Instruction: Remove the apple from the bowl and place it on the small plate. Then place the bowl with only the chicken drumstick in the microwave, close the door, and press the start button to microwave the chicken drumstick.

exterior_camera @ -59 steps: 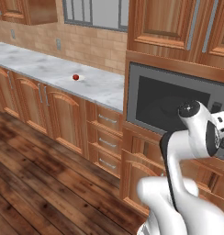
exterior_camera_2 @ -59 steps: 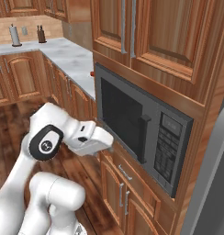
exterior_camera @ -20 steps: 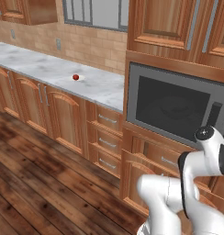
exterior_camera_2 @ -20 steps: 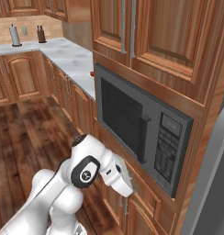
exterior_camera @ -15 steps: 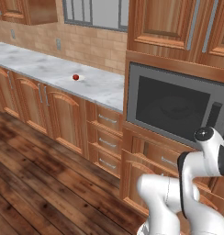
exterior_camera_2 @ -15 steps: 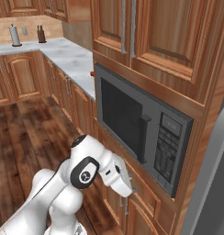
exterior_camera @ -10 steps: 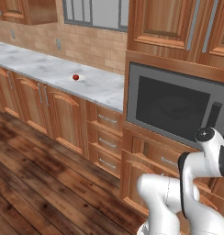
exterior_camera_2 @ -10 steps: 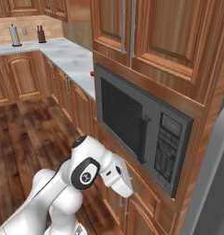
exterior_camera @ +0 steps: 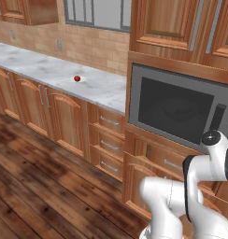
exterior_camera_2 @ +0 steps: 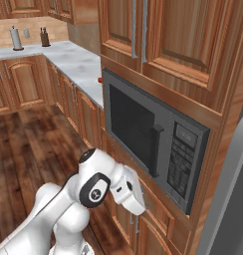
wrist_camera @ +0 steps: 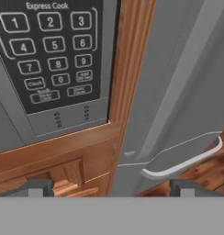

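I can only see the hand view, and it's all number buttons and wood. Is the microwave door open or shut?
Observer: Shut. In the left base view the door lies flat against the microwave.
Operator: Where's the apple?
Observer: The apple sits out on the marble counter, left of the microwave. It is too small to tell what is under it.
Operator: And where's the robot's hand?
Observer: In the right base view the gripper hangs lower than the microwave's bottom edge, close to the wooden cabinet front.
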You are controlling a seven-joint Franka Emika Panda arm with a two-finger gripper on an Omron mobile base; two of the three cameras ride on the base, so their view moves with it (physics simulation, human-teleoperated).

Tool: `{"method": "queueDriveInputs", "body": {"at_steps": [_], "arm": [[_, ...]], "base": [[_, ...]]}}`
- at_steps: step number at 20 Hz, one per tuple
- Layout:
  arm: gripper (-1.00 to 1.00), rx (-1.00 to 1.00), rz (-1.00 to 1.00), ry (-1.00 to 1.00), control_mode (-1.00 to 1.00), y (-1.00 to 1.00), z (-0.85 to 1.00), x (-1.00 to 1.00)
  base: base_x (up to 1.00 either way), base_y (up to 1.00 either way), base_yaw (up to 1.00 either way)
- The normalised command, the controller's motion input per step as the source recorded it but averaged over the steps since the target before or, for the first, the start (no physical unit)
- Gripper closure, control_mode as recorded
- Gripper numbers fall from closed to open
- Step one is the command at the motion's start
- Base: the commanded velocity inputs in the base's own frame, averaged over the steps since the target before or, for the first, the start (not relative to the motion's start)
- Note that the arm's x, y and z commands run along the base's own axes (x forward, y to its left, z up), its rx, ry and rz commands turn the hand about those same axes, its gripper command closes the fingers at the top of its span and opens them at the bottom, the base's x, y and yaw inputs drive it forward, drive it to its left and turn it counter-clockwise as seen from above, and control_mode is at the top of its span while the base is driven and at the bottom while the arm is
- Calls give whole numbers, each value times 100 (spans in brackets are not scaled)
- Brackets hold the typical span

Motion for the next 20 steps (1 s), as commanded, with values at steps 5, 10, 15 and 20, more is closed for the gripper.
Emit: {"method": "queueDriveInputs", "body": {"at_steps": [5, 10, 15, 20], "arm": [[-100, 1, -1, -5, -100, 0, 0, 7], [-100, 7, -11, -13, -100, -20, 0, 27], [-100, 1, -29, -31, -100, 2, -6, -2], [-100, -6, -22, -45, -100, 12, -14, -3]], "base": [[0, 0, 0], [0, 0, 0], [0, 0, 0], [0, 0, 0]]}}
